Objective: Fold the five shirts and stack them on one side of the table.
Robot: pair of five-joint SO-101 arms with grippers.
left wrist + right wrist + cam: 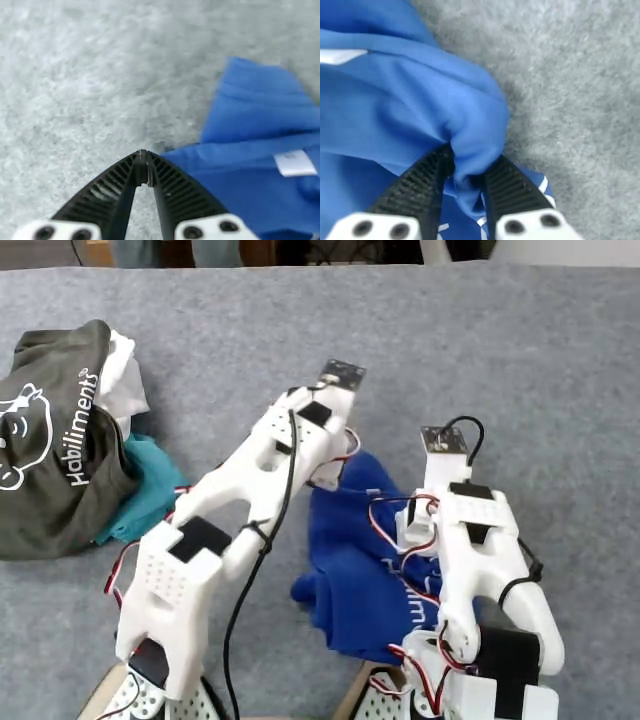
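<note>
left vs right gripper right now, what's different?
The left gripper has its jaws shut with no cloth seen between them; the right gripper has its jaws clamped on a fold of the blue shirt. Left sits over bare grey table beside the shirt's edge; right sits over the shirt itself. Both have black ribbed jaws.

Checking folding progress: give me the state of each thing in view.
Blue shirt: unfolded, bunched between the arms, one fold pinched.
Right gripper: shut on a fold of the blue shirt.
Left gripper: shut, tips at the blue shirt's edge on the table.
Olive shirt: crumpled, on top of the heap.
Teal shirt: crumpled, partly under the olive shirt.
White garment: crumpled, tucked in the same heap.
</note>
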